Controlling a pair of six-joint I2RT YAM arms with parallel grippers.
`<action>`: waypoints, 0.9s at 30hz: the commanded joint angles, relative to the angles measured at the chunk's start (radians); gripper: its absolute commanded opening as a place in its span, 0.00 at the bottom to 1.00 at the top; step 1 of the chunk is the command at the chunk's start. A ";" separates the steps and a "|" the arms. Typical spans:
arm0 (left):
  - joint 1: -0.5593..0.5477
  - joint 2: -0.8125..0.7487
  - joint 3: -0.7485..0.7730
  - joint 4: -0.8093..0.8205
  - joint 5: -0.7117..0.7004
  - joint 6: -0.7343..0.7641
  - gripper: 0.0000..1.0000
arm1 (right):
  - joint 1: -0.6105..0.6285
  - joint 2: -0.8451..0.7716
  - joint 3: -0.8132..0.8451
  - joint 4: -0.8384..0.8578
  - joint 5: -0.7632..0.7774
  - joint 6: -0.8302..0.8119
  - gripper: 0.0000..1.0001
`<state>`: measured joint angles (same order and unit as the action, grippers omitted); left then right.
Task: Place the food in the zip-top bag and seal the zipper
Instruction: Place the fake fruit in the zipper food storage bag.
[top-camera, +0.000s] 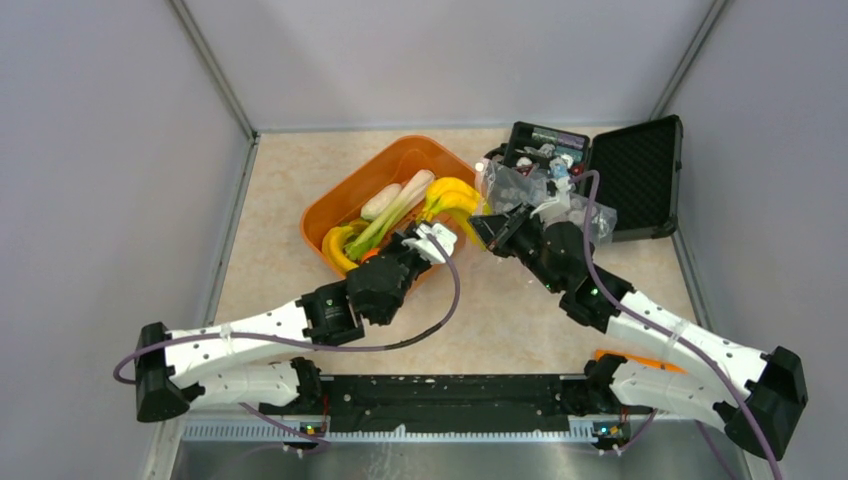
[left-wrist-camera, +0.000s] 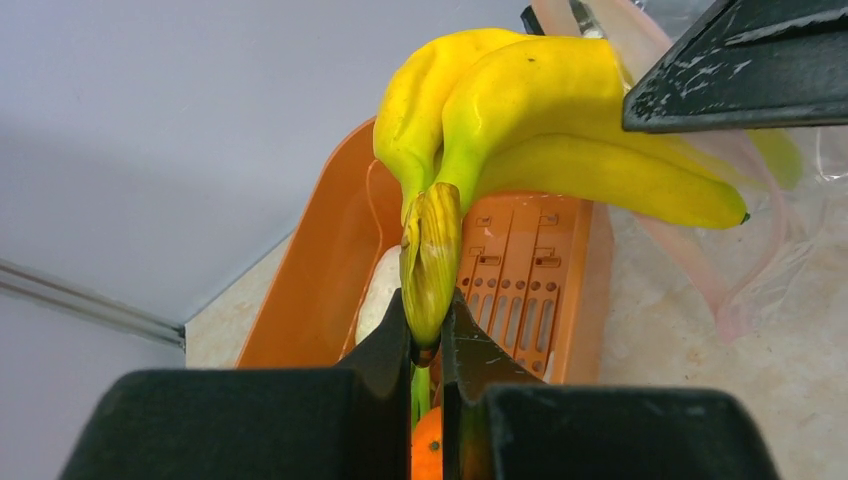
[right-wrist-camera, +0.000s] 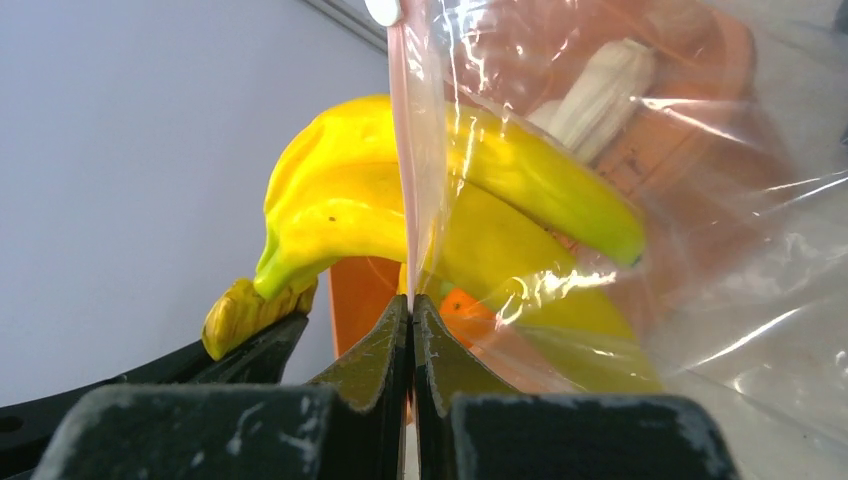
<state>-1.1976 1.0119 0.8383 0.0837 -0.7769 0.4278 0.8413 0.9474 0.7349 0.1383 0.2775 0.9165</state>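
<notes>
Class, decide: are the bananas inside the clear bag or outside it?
Partly in: tips of the bananas show behind the plastic of the bag; their stem is outside, pinched in the left gripper.

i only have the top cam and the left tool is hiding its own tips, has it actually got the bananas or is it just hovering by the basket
observer: It has them. In the left wrist view the left tool is shut on the brownish stem of the banana bunch.
operator: ok and the other arm, is it on the plastic or only near it
observer: It is on it. In the right wrist view the right tool is shut on the mouth edge of the zip-top bag, right at the pinkish zipper strip.
</notes>
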 joint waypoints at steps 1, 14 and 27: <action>-0.020 -0.002 0.070 0.121 0.017 -0.106 0.00 | -0.008 0.007 0.042 0.076 -0.059 0.038 0.00; -0.016 -0.194 -0.059 0.274 0.014 -0.193 0.00 | -0.049 -0.045 0.012 0.065 -0.146 0.074 0.00; -0.025 -0.191 -0.093 0.163 0.234 -0.110 0.00 | -0.109 -0.025 -0.049 0.257 -0.266 0.238 0.00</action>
<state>-1.2049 0.8417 0.7731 0.2089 -0.6506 0.2661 0.7868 0.9340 0.7109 0.2989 0.0586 1.0668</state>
